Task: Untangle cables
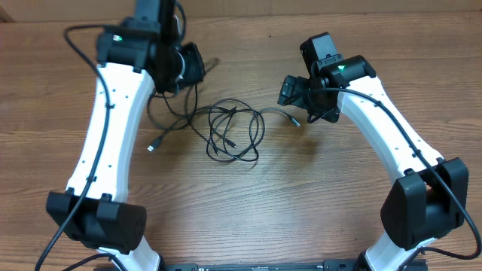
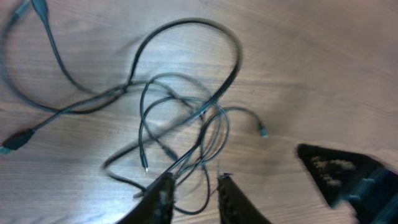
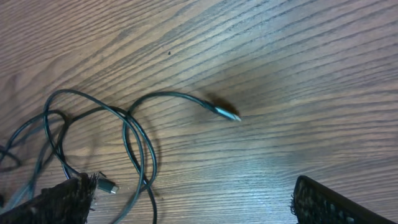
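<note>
The cables [image 1: 233,132] lie in a loose tangle of thin black loops on the wooden table, mid-table. One lead runs left to a small plug [image 1: 153,145]. Another runs right to a plug [image 1: 295,120]. My left gripper [image 1: 194,69] hovers at the tangle's far left. In the left wrist view its fingers [image 2: 194,196] are apart, with cable loops [image 2: 186,106] passing between and ahead of them; the view is blurred. My right gripper [image 1: 305,105] is just right of the tangle. In the right wrist view it [image 3: 193,205] is wide open above the bare table, with a plug tip [image 3: 227,113] ahead.
A second small plug [image 3: 107,185] lies by my right gripper's left finger. The other arm's gripper shows at the lower right of the left wrist view [image 2: 348,174]. The wooden table [image 1: 316,196] extends on all sides.
</note>
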Robot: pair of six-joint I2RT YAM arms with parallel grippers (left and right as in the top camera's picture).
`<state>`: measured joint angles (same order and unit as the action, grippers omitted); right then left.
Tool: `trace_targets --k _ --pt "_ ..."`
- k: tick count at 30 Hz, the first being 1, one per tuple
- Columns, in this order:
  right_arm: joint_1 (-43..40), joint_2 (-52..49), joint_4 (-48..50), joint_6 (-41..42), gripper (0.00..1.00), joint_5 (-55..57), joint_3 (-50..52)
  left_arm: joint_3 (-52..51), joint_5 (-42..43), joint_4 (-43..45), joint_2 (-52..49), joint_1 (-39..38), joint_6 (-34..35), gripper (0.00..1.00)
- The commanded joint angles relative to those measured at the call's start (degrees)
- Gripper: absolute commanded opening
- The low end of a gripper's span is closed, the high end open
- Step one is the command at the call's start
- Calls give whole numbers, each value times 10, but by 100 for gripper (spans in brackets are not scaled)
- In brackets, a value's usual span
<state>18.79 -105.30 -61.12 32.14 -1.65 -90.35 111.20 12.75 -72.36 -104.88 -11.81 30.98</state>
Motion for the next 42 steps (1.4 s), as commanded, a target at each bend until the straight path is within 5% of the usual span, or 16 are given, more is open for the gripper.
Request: trace_targets --k 1,10,23,26,32,36,42 --pt "-2 -3 0 -7 100 12 3 -53 -8 16 11 -10 29 32" --pt "-2 -3 1 -7 100 12 3 -136 -9 31 11 -14 29 58" --pt "-2 -3 1 -7 100 12 3 -290 -9 276 11 -14 131 60" --pt "-2 -3 1 -7 100 12 3 -330 -9 320 10 -14 158 51" --pt "-2 -3 4 -7 100 12 3 -371 -9 346 11 -16 168 5" --pt "-2 -3 1 -7 100 -22 3 -372 -2 350 11 -17 161 4" --pt "-1 -3 17 -67 100 -215 3 -339 30 342 12 -18 75 4"
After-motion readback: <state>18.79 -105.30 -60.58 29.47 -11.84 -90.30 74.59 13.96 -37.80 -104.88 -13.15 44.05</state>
